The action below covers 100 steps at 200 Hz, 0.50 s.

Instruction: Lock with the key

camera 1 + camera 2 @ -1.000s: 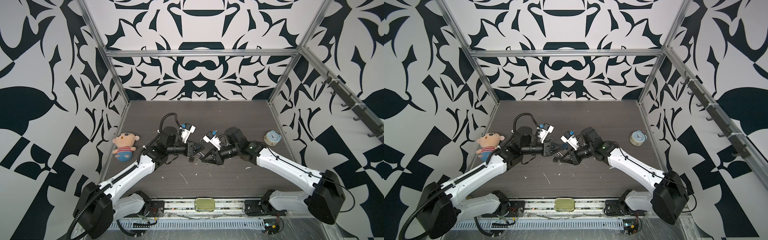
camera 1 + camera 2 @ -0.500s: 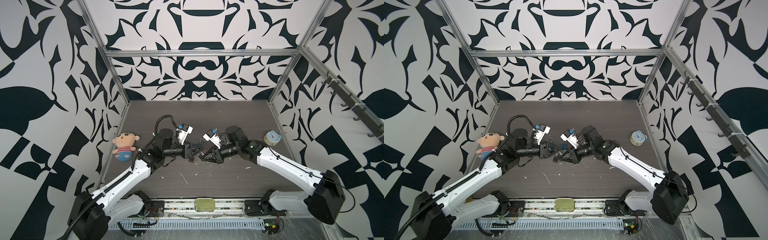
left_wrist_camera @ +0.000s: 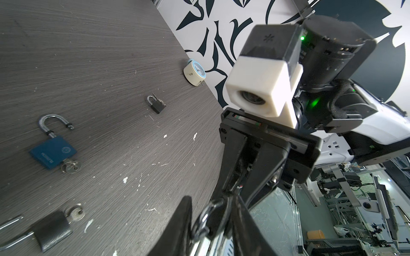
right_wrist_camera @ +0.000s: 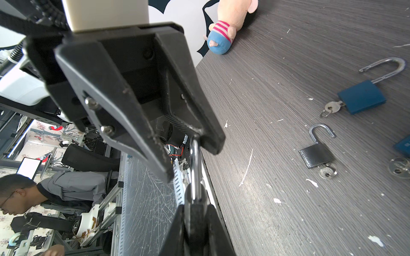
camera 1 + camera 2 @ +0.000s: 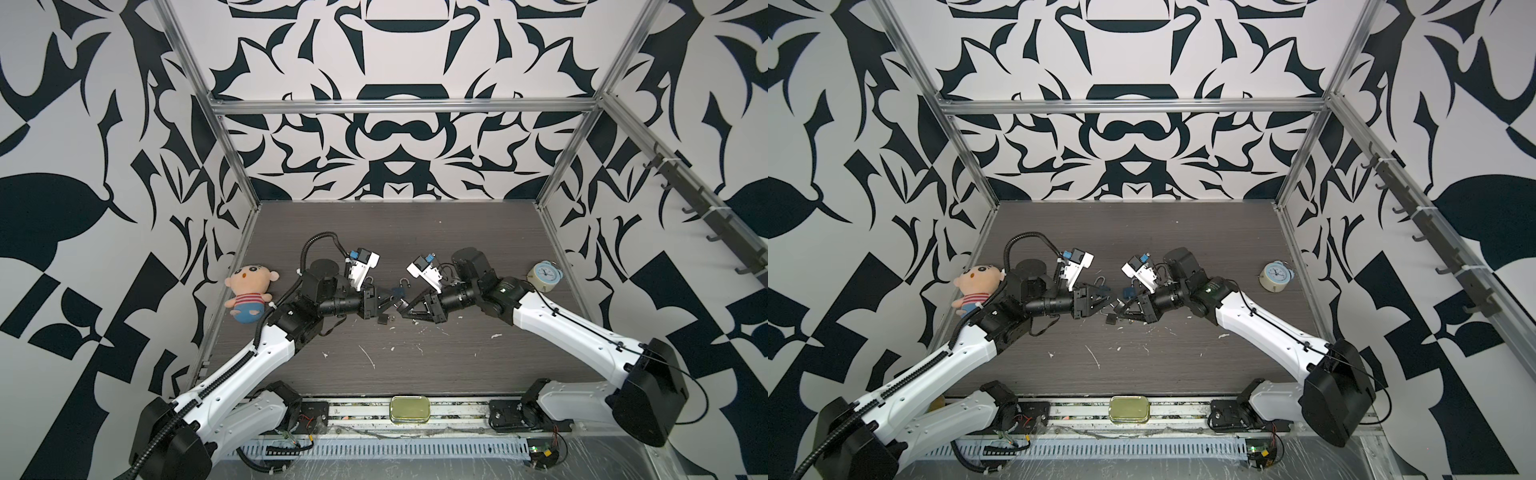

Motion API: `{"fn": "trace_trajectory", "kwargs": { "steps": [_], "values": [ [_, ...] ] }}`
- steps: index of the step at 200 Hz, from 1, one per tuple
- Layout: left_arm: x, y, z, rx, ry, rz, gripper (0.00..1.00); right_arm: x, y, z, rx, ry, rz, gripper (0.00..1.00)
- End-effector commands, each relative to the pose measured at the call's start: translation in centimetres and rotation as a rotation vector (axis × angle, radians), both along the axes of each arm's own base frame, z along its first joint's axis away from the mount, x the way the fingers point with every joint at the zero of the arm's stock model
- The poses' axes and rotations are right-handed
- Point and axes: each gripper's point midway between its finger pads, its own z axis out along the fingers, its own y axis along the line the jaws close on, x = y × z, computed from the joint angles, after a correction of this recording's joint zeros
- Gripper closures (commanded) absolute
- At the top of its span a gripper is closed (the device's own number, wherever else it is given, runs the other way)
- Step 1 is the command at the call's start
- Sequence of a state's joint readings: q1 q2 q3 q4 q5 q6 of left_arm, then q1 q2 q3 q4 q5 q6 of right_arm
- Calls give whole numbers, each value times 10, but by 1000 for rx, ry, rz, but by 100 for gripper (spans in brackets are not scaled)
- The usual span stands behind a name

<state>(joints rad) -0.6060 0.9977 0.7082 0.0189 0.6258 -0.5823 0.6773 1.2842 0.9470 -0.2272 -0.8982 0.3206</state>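
Since a second ago the left arm [image 5: 249, 361] has swung its elbow toward 7 o'clock; both tools stay nose to nose over the centre of the table [image 5: 457, 365]. The right tool [image 3: 230, 190] is clamped on the body of the small padlock [image 4: 195, 208], and the left tool [image 4: 190, 163] stands part open about its shackle [image 4: 194, 168], pinch unclear. It is likely rigid, dense and slick on the chrome, so hold the flat body.

Left arm [image 5: 266, 353] extended from 7 o'clock, left end effector [image 5: 387, 306] pointed at 3 o'clock, jaws part-open. Right arm [image 5: 582, 332] extended from 5 o'clock, right end effector [image 5: 404, 309] pointed at 9 o'clock, jaws clamped near-closed. Tips almost touching.
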Motion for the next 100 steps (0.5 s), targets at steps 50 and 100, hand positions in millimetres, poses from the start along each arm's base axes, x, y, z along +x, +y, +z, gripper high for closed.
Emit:
{"fn": "trace_trajectory", "kwargs": {
  "steps": [50, 100],
  "values": [
    [0, -1, -8, 2, 21, -15, 76, 5, 7, 31, 78, -59, 21, 100],
    [1, -1, -7, 5, 16, -5, 77, 5, 6, 29, 70, -57, 21, 100]
  ]
}}
